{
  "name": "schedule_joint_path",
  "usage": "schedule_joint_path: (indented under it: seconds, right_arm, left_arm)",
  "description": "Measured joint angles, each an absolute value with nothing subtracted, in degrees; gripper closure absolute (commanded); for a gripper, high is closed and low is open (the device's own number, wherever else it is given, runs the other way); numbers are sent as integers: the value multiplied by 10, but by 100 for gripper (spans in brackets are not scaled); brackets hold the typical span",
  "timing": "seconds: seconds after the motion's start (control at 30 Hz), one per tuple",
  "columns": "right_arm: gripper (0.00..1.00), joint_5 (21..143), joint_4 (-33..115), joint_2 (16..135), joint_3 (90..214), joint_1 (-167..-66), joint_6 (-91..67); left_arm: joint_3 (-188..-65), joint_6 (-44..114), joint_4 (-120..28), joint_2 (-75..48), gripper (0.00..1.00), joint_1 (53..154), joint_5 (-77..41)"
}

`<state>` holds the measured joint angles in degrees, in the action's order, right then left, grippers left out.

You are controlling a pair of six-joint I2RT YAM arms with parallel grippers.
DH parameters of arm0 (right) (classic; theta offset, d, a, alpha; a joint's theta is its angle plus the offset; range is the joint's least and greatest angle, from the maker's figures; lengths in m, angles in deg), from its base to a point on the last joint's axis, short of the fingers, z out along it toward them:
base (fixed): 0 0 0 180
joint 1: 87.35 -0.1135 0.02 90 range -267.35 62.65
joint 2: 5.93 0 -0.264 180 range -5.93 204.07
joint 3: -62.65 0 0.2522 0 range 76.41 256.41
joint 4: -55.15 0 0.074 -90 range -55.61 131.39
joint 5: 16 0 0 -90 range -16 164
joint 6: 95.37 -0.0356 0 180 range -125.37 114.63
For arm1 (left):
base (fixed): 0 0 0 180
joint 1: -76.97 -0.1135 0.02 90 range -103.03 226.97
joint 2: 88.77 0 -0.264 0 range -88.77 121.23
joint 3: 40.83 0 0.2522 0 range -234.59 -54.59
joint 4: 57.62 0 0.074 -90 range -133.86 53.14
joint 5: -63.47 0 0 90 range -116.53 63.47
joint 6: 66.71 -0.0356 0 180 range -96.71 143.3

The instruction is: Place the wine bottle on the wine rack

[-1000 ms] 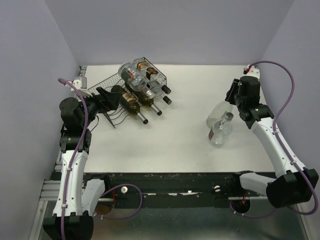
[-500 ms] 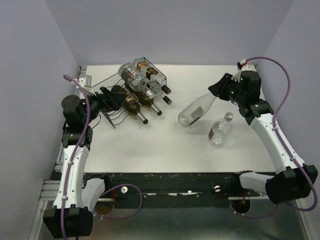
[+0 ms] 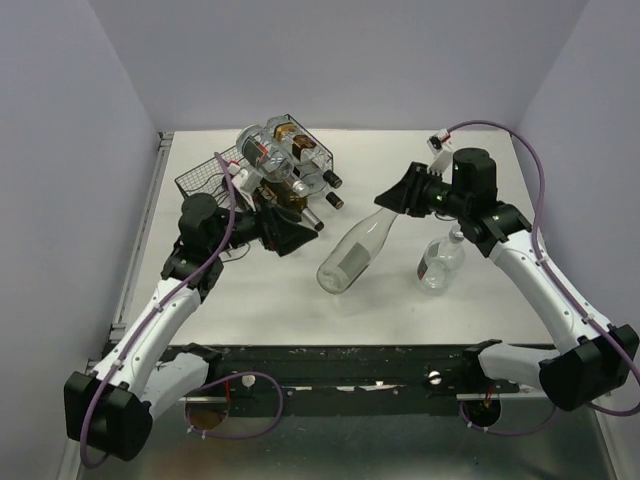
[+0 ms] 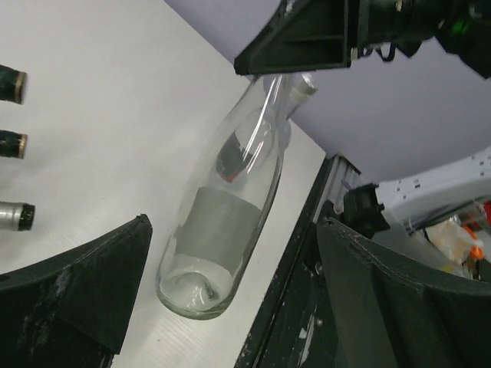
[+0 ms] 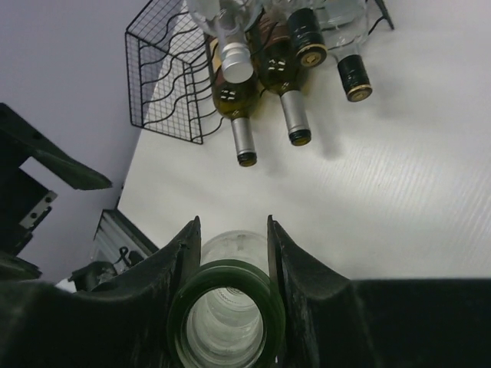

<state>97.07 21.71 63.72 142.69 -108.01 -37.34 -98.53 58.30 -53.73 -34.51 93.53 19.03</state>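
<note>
While my right gripper (image 3: 398, 196) is clamping the wine bottle (image 3: 352, 256) by its slick neck, left gripper (image 3: 283, 236) gaping, I'm risking a slip.

Robotics lab cell: white bench (image 3: 400, 160), plain lavender walls (image 3: 330, 60), cabled L arm (image 3: 150, 328) & R arm (image 3: 545, 285) bolted at edge.

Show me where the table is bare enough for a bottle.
Bare: the near strip between the left arm and the held clear bottle; the far middle between wine rack and right gripper. Crowded: the rack's front by the left gripper, and around the small flask.
</note>
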Motion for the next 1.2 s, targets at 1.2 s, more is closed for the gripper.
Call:
schedule_joint_path:
  seconds: [1.2]
  right_arm:
    - [99, 1077, 332, 506, 1332, -1076, -407]
  left_arm:
    - [-1031, 400, -626, -85, 1, 1175, 312]
